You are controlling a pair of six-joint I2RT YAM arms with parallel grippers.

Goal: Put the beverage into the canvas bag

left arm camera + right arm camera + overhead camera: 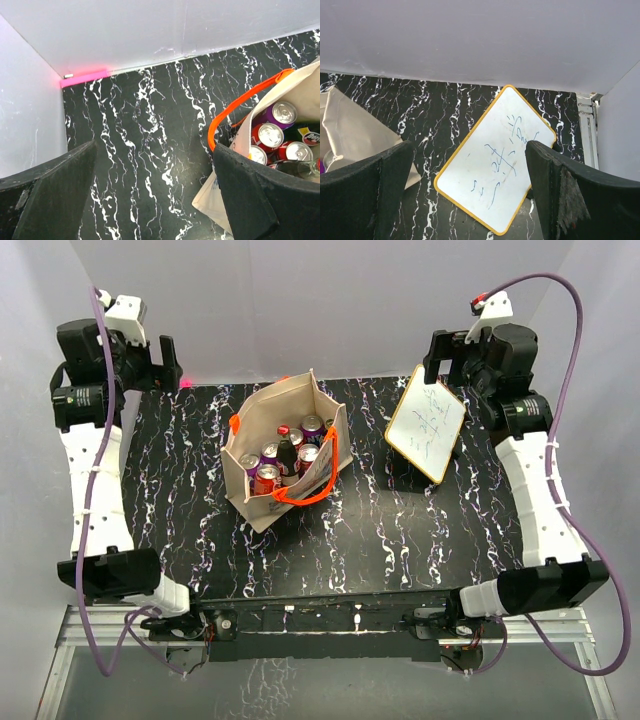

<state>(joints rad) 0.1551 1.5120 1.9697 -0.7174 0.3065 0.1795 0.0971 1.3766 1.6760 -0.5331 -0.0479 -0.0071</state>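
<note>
Left tool (154, 152): jaws wide apart, holding nothing, over the far left of the worktop (170, 490).
Right tool (469, 147): spread wide, empty, above the whiteboard (425, 422) at far right.
Canvas bag (262, 425): mid-worktop, upright, mouth open.
Beverage cans (268, 477): standing inside the bag.

This is a robotics lab test cell, not a home or a shop. Plain white panels (300, 300) box in a table (190, 490) with a black marble-patterned top. A left arm (95, 480) and a right arm (540, 490) are bolted at its near edge above a bare metal frame (330, 648), and purple cables (578, 330) loop loose. A small whiteboard (425, 422) with handwriting sits on the table. Pink tape (85, 77) runs along the back edge by a corner.
</note>
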